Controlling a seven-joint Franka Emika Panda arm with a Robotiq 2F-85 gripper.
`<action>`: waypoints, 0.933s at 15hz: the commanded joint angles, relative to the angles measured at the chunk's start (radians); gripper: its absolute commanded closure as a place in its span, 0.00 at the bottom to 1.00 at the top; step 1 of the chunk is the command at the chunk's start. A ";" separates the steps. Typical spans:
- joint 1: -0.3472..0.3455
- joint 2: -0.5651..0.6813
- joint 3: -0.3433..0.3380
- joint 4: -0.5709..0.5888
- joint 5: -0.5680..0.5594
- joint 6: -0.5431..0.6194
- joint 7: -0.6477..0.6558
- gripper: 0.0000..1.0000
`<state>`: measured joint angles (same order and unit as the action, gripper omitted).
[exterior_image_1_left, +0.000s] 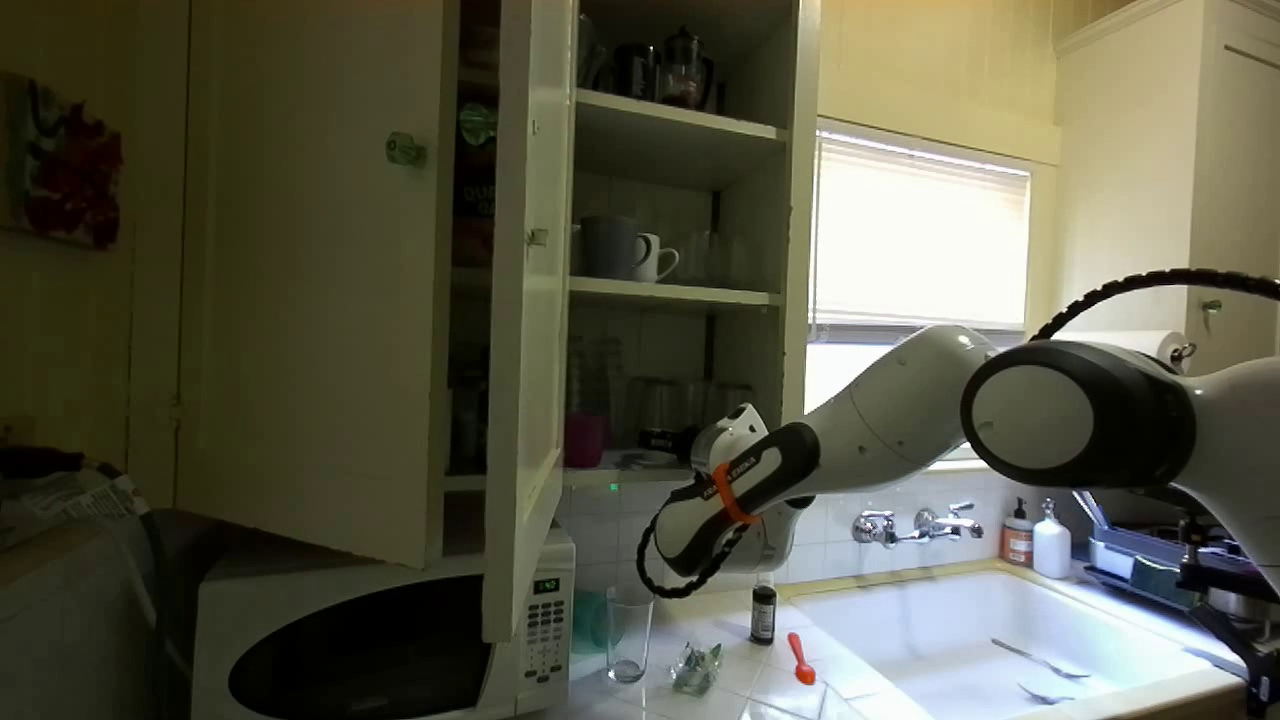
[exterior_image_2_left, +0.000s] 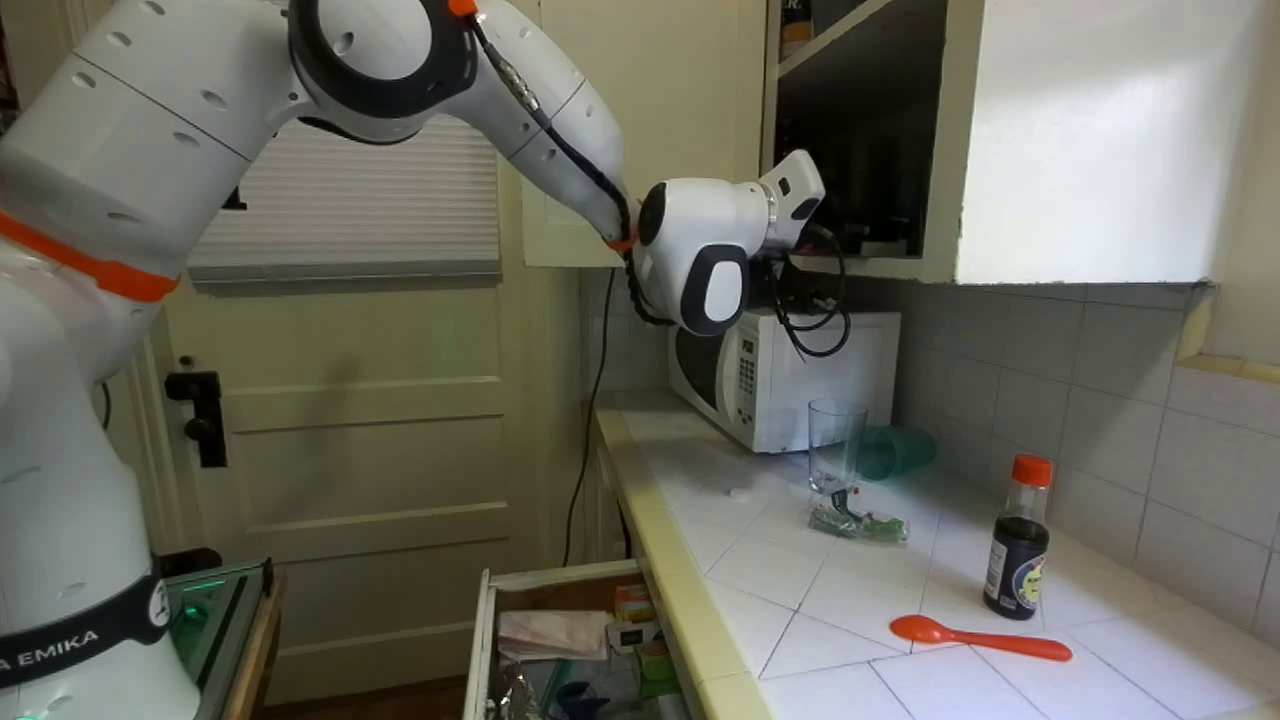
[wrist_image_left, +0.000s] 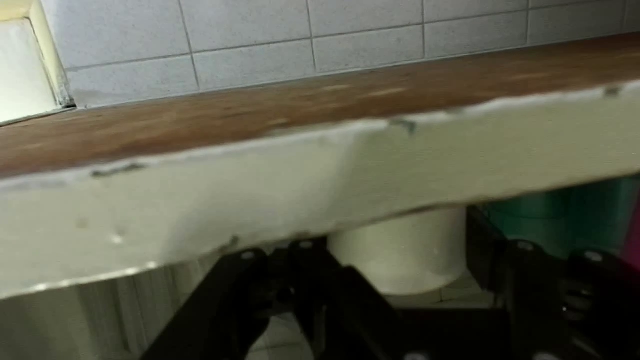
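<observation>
The wrist view stands upside down. In it my gripper (wrist_image_left: 397, 232) has one black finger on each side of a white cup (wrist_image_left: 415, 265). No gap shows on either side, but I cannot tell whether the fingers press on it. The chipped cream front edge of the cabinet's bottom board (wrist_image_left: 280, 195) hides the fingertips and part of the cup. A teal cup (wrist_image_left: 545, 215) and a magenta cup (wrist_image_left: 634, 240) are beyond the right finger. In both exterior views the dark gripper (exterior_image_1_left: 668, 440) (exterior_image_2_left: 792, 280) is at the cabinet's lowest shelf; its fingers are unclear there.
An open cabinet door (exterior_image_1_left: 525, 330) hangs left of the hand, above the microwave (exterior_image_1_left: 548, 610). Mugs (exterior_image_1_left: 610, 246) stand one shelf up. On the counter are a clear glass (exterior_image_2_left: 836, 445), a plastic packet (exterior_image_2_left: 858, 522), a sauce bottle (exterior_image_2_left: 1018, 560) and an orange spoon (exterior_image_2_left: 985, 640). A drawer (exterior_image_2_left: 482, 640) stands open.
</observation>
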<state>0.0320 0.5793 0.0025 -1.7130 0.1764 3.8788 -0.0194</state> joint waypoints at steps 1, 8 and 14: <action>0.002 0.021 -0.005 0.030 -0.006 -0.023 0.009 0.61; 0.044 -0.061 -0.028 -0.121 0.037 0.044 -0.063 0.61; 0.106 -0.212 -0.044 -0.378 0.181 0.209 -0.201 0.61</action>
<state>0.0985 0.4903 -0.0231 -1.9006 0.2717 4.0302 -0.1427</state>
